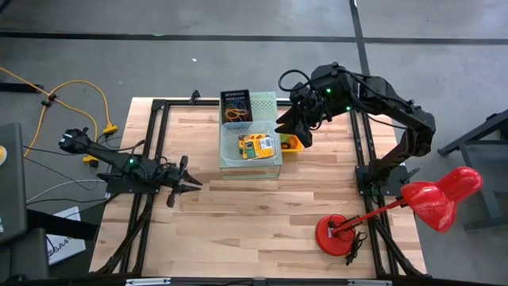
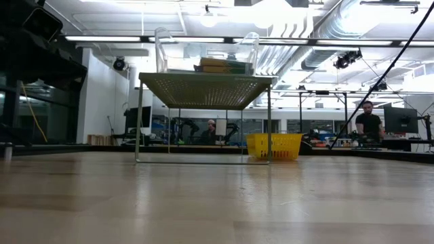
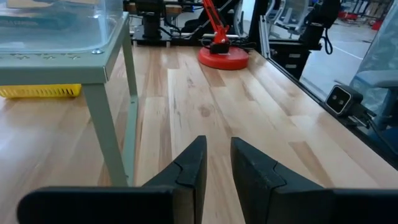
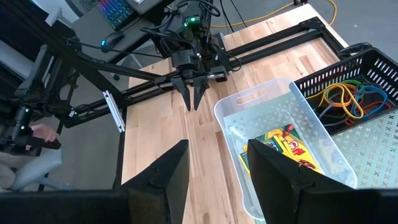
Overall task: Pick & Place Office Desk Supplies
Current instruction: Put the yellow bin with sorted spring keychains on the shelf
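A clear tray (image 1: 250,151) on top of a pale-green perforated stand (image 2: 203,88) holds the flat yellow-and-green crayon boxes (image 4: 283,148). Beside it, on the stand's far end, a black basket (image 1: 236,106) holds several coloured elastic bands (image 4: 345,99). My right gripper (image 4: 217,152) hangs open above the stand's right edge (image 1: 292,133), with nothing between its fingers. My left gripper (image 1: 193,182) is low over the table at the left, pointing toward the stand. It is open by a narrow gap (image 3: 217,146) and holds nothing. Only my left gripper shows in the low view.
A yellow basket (image 2: 273,146) stands on the table under the stand's right side. A red desk lamp's base (image 1: 337,233) sits at the near right, with its head (image 1: 440,195) reaching past the table's right edge. People stand in the room beyond (image 2: 369,122).
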Robot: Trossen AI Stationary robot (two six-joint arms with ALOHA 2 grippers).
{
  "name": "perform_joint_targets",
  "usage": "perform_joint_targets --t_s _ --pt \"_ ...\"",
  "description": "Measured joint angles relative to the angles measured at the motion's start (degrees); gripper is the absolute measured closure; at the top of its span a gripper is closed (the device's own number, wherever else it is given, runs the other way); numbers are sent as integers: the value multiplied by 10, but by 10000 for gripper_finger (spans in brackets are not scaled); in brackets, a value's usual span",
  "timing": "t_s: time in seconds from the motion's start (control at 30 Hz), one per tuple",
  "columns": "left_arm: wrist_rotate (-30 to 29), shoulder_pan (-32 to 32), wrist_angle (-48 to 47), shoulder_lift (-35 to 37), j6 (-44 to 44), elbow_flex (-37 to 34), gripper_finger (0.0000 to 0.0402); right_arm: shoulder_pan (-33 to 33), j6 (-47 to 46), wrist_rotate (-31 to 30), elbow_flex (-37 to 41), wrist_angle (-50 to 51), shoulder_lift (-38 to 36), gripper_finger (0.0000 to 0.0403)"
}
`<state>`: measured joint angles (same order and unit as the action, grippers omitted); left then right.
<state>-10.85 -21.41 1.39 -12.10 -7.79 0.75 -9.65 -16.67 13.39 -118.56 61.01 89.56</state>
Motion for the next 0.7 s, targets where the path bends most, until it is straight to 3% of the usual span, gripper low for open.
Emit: perform_joint_targets --t_s 0.17,0.53,0.7 --pt "0 0 0 0 11 0 334 0 4 -6 0 0 0 253" --pt "0 0 0 0 14 0 334 -3 20 -110 0 5 0 253" --pt "1 0 0 0 14 0 334 -13 49 -138 0 52 0 253"
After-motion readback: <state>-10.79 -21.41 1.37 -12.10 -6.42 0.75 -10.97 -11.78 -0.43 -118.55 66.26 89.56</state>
